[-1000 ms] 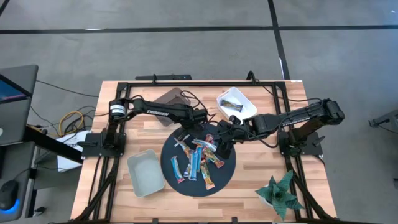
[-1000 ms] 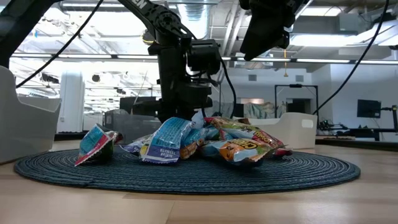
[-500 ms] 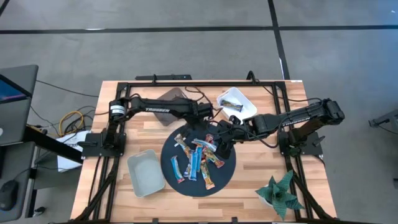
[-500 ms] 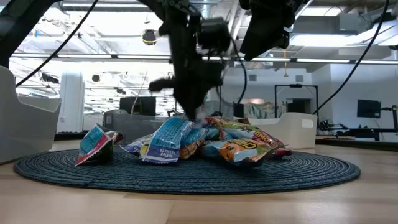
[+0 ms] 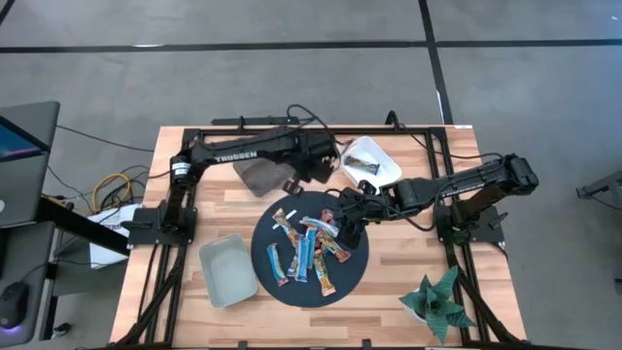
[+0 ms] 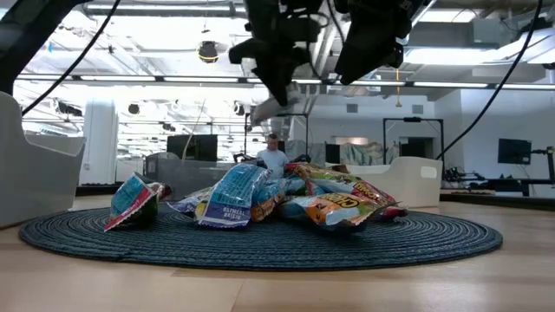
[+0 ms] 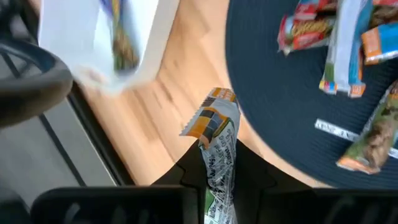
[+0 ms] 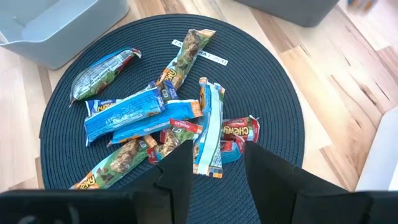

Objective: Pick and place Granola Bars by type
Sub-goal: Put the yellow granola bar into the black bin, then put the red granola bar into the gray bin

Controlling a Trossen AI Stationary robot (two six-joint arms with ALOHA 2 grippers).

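Observation:
Several granola bars point(image 8: 161, 118) in blue, red, white and brown wrappers lie in a loose pile on a round dark blue mat point(image 5: 356, 270). My left gripper point(image 7: 216, 177) hangs high above the table between the mat's far rim and a white bin point(image 5: 387, 167). It is shut on one orange, white and green bar point(image 7: 214, 130). My right gripper point(image 8: 214, 165) hovers open above the right side of the pile point(image 5: 311, 243), with nothing between its fingers. My left gripper pinches one end of the orange, white and green bar point(image 7: 216, 169) between its two fingers, which point steeply down. The bar runs along the fingers and sticks out past their tips. Its free end point(image 7: 211, 115) is lifted clear of mat and table.
The white bin at the far side holds one bar point(image 5: 365, 165). A pale grey bin point(image 5: 228, 270) stands left of the mat. A dark brown bin point(image 5: 260, 175) sits under the left arm. A green plant point(image 5: 437, 301) stands at the near right corner.
My left gripper has risen from the pile on the mat, taking the orange and white bar up with it. It has shifted toward the far edge and the white bin, rolling a little. The bar is now lifted clear of the mat.

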